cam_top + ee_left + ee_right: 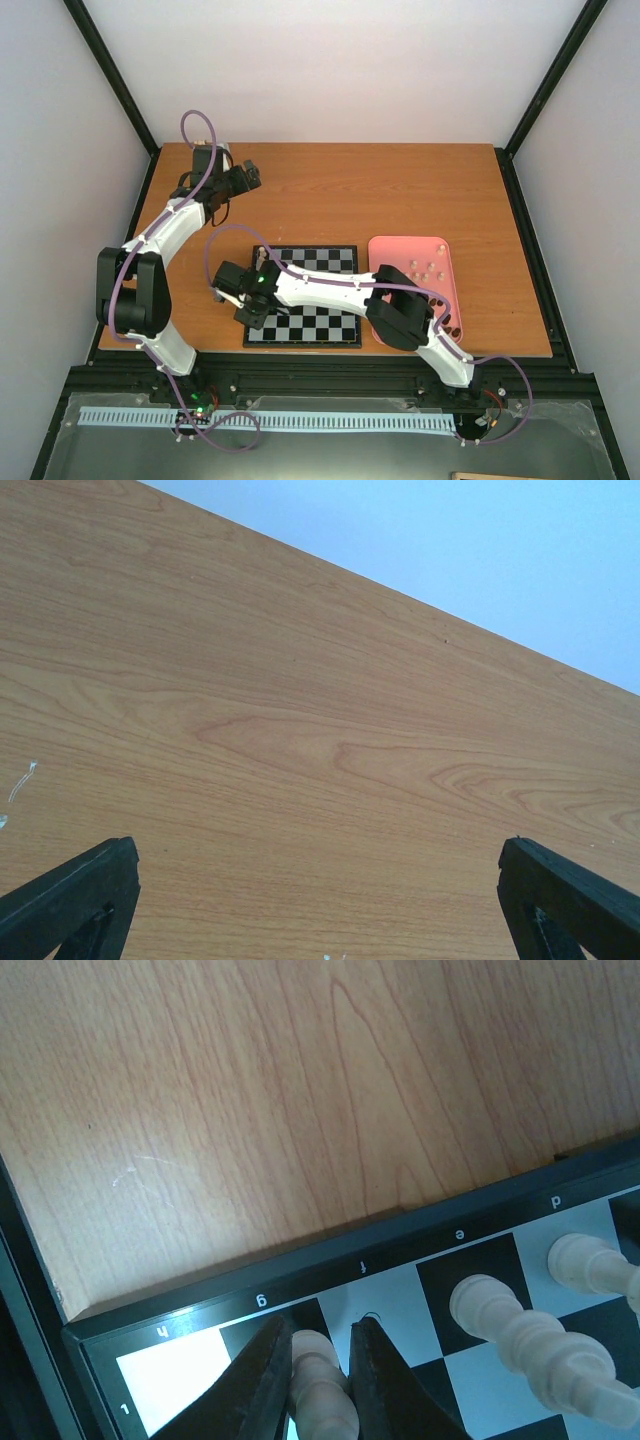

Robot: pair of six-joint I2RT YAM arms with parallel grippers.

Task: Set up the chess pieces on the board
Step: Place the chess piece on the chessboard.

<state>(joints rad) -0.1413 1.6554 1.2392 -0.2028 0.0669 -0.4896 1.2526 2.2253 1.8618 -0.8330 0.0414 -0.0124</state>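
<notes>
Right wrist view: a cream chess piece sits low in the middle of the frame, on the board at its edge row near the letters g and f; the right pincer is clenched on it, a dark finger on each side; another cream piece stands to the lower right and a third cream piece beyond it. From the top view, the board lies mid-frame on the wooden surface; a pink tray just to its right holds small cream pieces; the left pincer hangs at upper left, released, jaws spread wide over bare wood.
</notes>
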